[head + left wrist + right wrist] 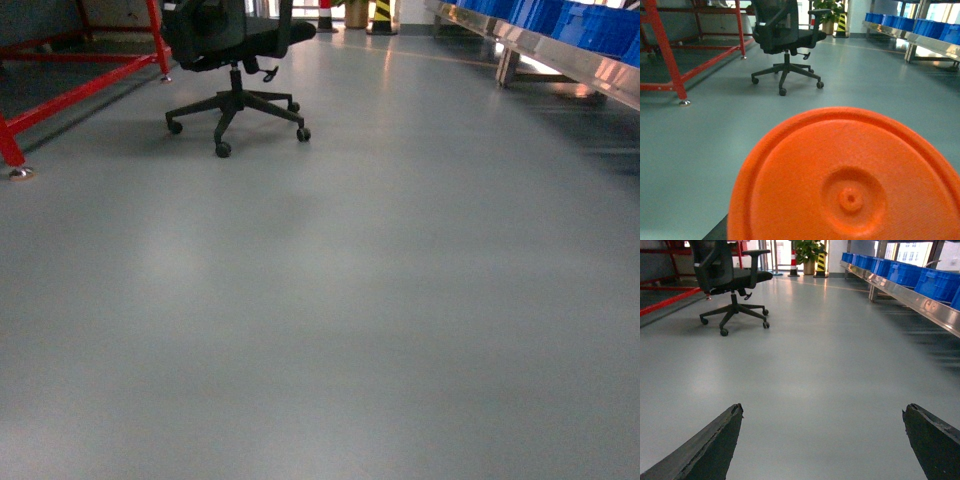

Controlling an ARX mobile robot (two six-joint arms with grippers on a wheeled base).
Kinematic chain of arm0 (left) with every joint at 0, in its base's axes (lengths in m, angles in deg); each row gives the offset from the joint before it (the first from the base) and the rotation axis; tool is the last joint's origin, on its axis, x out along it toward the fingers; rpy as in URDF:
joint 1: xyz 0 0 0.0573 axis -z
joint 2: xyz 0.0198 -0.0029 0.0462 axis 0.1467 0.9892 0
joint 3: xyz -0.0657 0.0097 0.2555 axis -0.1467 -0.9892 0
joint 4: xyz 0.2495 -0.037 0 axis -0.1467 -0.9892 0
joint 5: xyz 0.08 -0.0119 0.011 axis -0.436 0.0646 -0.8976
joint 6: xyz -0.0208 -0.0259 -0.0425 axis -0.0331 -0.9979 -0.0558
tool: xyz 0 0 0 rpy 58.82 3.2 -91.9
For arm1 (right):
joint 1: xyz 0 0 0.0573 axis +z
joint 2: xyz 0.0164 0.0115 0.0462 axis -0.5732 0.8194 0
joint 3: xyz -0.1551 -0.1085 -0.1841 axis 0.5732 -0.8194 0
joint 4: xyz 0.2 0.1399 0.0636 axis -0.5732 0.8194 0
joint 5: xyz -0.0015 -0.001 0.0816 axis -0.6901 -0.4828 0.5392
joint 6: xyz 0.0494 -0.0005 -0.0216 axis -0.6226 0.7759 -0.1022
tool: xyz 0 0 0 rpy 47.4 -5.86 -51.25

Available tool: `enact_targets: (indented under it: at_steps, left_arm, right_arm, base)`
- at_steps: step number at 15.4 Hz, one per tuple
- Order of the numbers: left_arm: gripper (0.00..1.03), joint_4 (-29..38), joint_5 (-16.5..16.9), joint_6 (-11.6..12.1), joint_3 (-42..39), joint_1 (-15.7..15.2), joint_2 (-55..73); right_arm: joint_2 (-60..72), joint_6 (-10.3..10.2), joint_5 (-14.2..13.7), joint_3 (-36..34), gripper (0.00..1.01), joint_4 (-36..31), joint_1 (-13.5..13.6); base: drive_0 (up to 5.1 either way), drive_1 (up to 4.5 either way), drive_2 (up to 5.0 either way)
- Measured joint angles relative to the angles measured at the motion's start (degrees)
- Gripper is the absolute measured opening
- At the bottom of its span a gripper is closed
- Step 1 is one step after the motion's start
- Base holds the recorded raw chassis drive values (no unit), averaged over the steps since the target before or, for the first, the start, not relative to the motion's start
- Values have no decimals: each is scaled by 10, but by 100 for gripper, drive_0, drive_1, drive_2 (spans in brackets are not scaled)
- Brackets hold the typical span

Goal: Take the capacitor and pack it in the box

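A: Looking at the three views, I judge the robot is only travelling; the picking step is done. The capacitor shows in the left wrist view; no box shows in any view. Ahead is grey floor, with an office chair far in front.

B: And the claws?

A: The right claw is released: in its wrist view two dark fingers stand wide apart with bare floor between them, holding nothing. The left claw holds the capacitor. Its wrist view is filled by an orange round disc, very close to the lens, and no finger shows.

B: What does the next move call for?

A: I think the base must first carry the capacitor to the box. To the right of the chair runs a metal shelf carrying blue bins; to the chair's left stands a red frame. Whether the box is near them, I cannot say.

B: Any writing or labels?

A: None is readable. Behind the chair a yellow-black striped post, a potted plant and an orange-white cone show.
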Motion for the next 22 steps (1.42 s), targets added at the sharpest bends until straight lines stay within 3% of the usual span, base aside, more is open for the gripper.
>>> enact_targets:
  at_steps: [22]
  left_arm:
    - [43, 1, 0, 0, 0, 0, 0]
  right_arm:
    - [0, 0, 1, 0, 98, 0, 0]
  base:
    - [-506, 235, 235]
